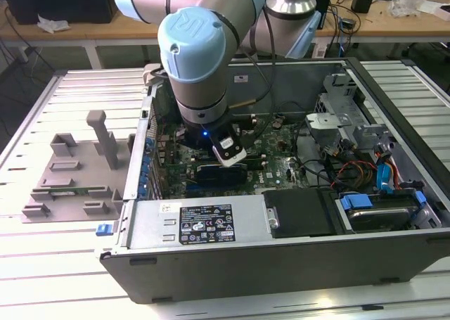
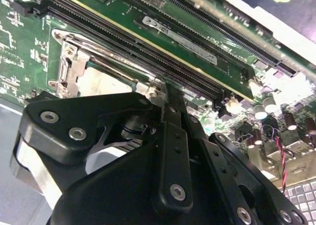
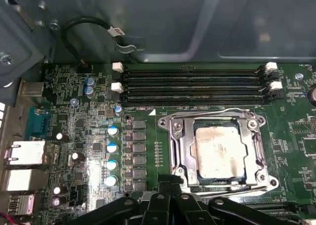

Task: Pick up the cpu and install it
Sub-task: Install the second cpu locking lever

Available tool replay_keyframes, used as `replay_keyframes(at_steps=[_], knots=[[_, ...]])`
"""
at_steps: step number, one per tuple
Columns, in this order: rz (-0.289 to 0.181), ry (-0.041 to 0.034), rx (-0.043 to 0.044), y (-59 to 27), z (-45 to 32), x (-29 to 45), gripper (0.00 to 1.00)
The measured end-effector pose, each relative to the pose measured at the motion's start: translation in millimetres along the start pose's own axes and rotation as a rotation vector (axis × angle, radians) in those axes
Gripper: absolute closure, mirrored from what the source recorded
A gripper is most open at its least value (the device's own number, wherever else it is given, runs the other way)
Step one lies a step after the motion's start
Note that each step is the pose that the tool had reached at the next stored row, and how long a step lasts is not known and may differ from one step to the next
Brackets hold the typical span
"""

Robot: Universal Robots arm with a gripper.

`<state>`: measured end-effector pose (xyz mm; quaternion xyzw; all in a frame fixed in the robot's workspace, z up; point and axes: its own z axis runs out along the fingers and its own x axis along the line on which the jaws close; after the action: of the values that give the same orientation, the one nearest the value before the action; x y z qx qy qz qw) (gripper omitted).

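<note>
The gripper hangs low over the motherboard; it is fully shut, and no chip shows in it. Beyond it, the cpu lies flat inside the socket frame, metal top up. It is square, without long axis. I judge it seated; the frame seems not yet closed.

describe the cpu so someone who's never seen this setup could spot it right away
Start at the open computer case and its green motherboard, seen in the first wrist view. Below the long black memory slots sits a shiny metal socket frame; the cpu is the flat, smudged silvery square inside it.
</note>
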<state>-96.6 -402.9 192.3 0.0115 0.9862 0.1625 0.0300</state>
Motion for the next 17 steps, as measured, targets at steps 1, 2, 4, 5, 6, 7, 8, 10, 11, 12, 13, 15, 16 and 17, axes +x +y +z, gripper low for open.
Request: replay_keyframes(at_steps=[1, 2, 4, 5, 6, 7, 8, 10, 11, 12, 13, 15, 16, 17], knots=[[0.000, -0.0003, 0.0011, 0.1, -0.1, 0.0, 0.89], [0.000, -0.0005, 0.0015, 0.3, -0.7, -0.1, 0.89], [0.000, -0.0003, 0.0058, 2.6, -7.2, -0.5, 0.89], [-0.001, -0.0005, 0.0125, 4.8, -13.4, -0.8, 0.89], [-0.001, -0.0007, 0.0206, 5.8, -15.7, -0.9, 0.89], [-0.002, -0.0009, 0.0347, 6.4, -16.8, -1.0, 0.89], [-0.004, -0.0012, 0.0645, 7.0, -17.4, -1.0, 0.89], [-0.006, -0.0018, 0.1046, 8.4, -17.4, -1.4, 0.89], [-0.006, -0.0019, 0.1062, 11.8, -16.0, -3.8, 0.89], [-0.006, -0.0020, 0.1064, 15.5, -14.5, -8.3, 0.89], [-0.006, -0.0018, 0.1069, 19.9, -12.8, -13.0, 0.89], [-0.006, -0.0020, 0.1074, 25.9, -10.4, -17.4, 0.89], [-0.006, -0.0019, 0.1084, 30.7, -8.7, -20.3, 0.89], [-0.006, -0.0020, 0.1087, 33.8, -7.5, -22.2, 0.89]])
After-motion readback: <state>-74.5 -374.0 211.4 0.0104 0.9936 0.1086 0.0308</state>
